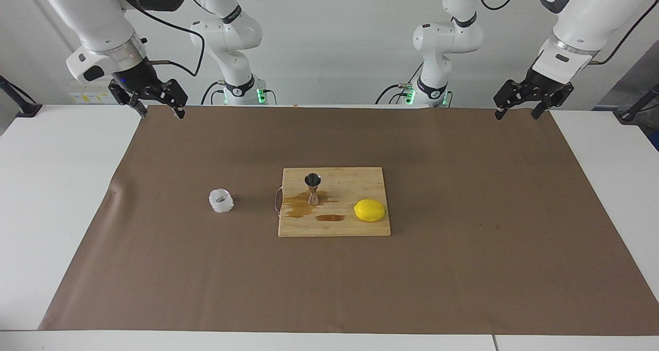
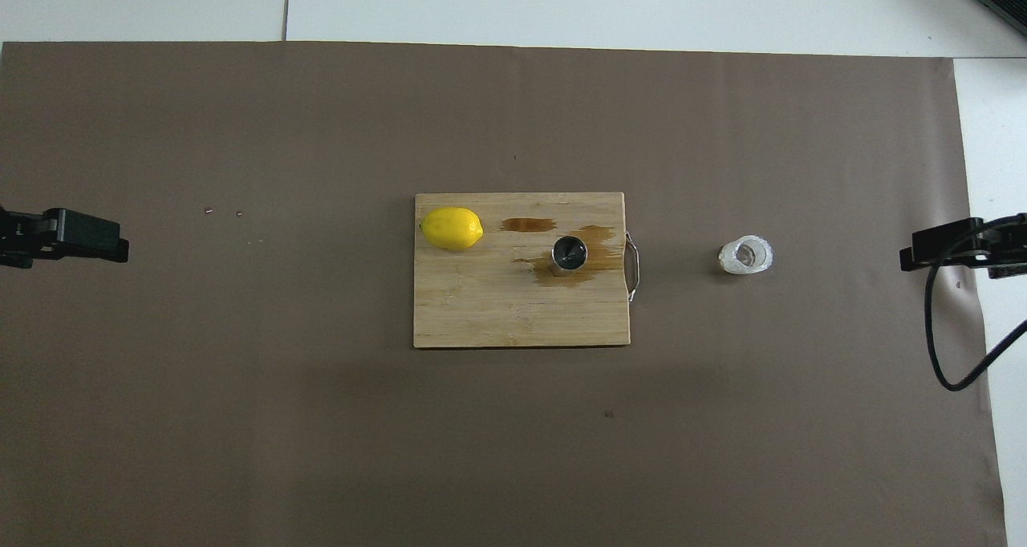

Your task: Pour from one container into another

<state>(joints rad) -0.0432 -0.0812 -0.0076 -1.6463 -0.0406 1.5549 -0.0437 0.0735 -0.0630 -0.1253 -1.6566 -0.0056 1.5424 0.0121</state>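
Note:
The small clear crinkled cup (image 1: 221, 200) (image 2: 746, 256) stands upright on the brown mat, beside the handle end of the wooden board, toward the right arm's end. The steel jigger (image 1: 312, 186) (image 2: 569, 254) stands upright on the board among brown wet stains (image 1: 298, 209). My right gripper (image 1: 160, 113) (image 2: 911, 257) hangs open and holds nothing, raised over the middle of the mat's edge at its own end, well apart from the cup. My left gripper (image 1: 516, 115) (image 2: 120, 246) waits open and holds nothing over the middle of the mat's edge at the left arm's end.
A yellow lemon (image 1: 369, 210) (image 2: 452, 228) lies on the wooden cutting board (image 1: 355, 227) (image 2: 497, 314) at the mat's middle. A metal handle (image 2: 634, 268) sticks out of the board toward the cup. The brown mat (image 1: 463, 268) covers most of the white table.

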